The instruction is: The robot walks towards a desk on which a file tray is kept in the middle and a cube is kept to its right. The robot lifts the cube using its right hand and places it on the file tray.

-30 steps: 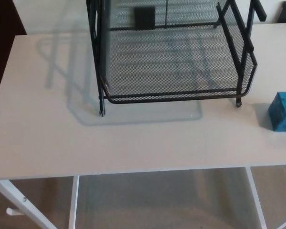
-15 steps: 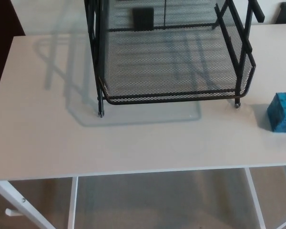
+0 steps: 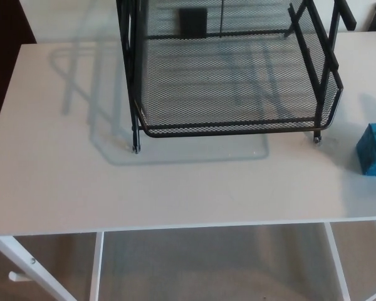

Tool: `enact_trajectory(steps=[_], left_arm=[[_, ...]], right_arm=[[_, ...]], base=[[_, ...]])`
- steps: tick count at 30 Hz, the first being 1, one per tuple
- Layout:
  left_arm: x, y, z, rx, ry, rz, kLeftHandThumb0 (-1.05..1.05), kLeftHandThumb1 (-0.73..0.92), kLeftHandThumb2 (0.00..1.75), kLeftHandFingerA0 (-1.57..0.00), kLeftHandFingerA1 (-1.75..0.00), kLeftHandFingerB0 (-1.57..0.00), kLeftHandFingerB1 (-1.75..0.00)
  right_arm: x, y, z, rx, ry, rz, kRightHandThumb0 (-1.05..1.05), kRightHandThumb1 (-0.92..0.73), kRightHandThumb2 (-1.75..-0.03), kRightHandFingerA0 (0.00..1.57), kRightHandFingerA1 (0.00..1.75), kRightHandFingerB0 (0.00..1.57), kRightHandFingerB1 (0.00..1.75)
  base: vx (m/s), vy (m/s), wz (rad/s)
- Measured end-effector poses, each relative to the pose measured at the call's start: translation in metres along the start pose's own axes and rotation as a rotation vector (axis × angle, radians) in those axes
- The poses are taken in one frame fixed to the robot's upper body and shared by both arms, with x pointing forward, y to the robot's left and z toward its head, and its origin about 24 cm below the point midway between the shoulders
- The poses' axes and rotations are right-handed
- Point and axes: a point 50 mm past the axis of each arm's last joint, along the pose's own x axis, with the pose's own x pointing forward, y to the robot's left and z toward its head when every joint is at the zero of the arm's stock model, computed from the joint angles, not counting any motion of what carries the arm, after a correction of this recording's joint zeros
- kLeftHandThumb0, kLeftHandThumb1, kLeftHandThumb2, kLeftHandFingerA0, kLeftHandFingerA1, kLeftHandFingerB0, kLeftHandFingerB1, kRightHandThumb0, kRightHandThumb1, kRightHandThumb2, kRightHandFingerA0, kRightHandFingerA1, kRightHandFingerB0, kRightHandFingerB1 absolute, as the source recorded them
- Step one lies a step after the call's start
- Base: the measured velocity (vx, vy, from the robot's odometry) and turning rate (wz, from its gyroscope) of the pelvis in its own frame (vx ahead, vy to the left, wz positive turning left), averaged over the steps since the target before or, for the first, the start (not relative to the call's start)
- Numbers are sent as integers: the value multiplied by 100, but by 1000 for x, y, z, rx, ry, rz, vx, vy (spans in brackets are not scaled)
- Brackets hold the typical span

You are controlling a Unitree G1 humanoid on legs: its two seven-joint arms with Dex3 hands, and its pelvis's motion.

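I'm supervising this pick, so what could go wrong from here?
The cube sits partly out of frame at the picture's right edge, so the right hand's reach may be misjudged. The file tray has a raised right side standing between the cube and its mesh floor; a low carry could snag there.

A white counter (image 3: pixel 62 188) has a plain, unpatterned top and white legs (image 3: pixel 97 263). The file tray (image 3: pixel 232 129) is black: fine wire mesh in a tight grid pattern, framed by solid black bars, with a pale grey shadow. The cube (image 3: pixel 373 150) is bright turquoise blue, mottled with darker blue patches. The floor (image 3: pixel 207 266) is beige. A dark brown surface (image 3: pixel 3 56) fills the upper left corner.
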Motion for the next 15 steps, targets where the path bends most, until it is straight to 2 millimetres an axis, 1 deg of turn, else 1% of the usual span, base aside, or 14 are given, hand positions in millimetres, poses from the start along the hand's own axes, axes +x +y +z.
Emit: enact_trajectory(steps=[2,3,4,5,6,7,8,9,10,11,14,15], left_arm=[[0,0,1,0,-2,0,-69,52,88,-26,-57,-15,-43],[0,0,1,0,-2,-1,-68,52,87,-21,-56,-12,-41],[0,0,1,0,-2,-1,-64,67,60,-30,-59,-18,-29],[0,0,1,0,-2,-1,-68,65,62,-29,-56,-15,-28],[0,0,1,1,-3,-3,-67,67,60,-31,-54,-17,-28],[0,-1,2,1,-4,-5,-70,53,88,-23,-57,-8,-41],[0,-1,2,0,-6,-8,-69,53,88,-22,-57,-7,-41],[0,-1,3,0,-8,-12,-68,67,61,-36,-62,-18,-28],[1,-2,4,0,-8,-16,-70,52,89,-23,-57,-8,-41],[1,-2,4,0,-8,-18,-71,52,88,-20,-57,-8,-41],[1,-3,4,-1,-7,-27,-70,52,88,-21,-57,-8,-41],[1,-3,5,-2,-9,-30,-67,67,61,-38,-75,-16,-28]], right_arm=[[6,9,5,-52,4,56,-58,-34,-80,0,41,0,35],[10,16,8,-85,8,91,-58,-34,-80,0,41,0,35],[13,21,10,-113,12,121,-59,-34,-80,1,42,1,34],[15,26,12,-135,16,144,-62,-36,-74,4,40,6,30],[19,32,13,-160,24,174,-56,-48,-57,3,39,6,29],[22,40,13,-187,36,208,-55,-49,-56,3,41,8,31],[23,45,12,-207,46,231,-52,-33,-80,0,43,0,40],[25,50,11,-231,61,257,-52,-33,-80,0,41,0,39],[27,56,9,-255,75,282,-53,-50,-57,2,32,5,28],[28,61,8,-276,86,305,-55,-34,-79,0,33,0,35],[32,78,4,-347,125,380,-55,-35,-80,0,31,0,35],[33,83,2,-374,139,407,-58,-53,-57,0,33,4,30]], base=[[0,0,0],[0,0,0],[0,0,0],[0,0,0],[0,0,0],[0,0,0],[0,0,0],[0,0,0],[0,0,0],[0,0,0],[0,0,0],[0,0,0]])
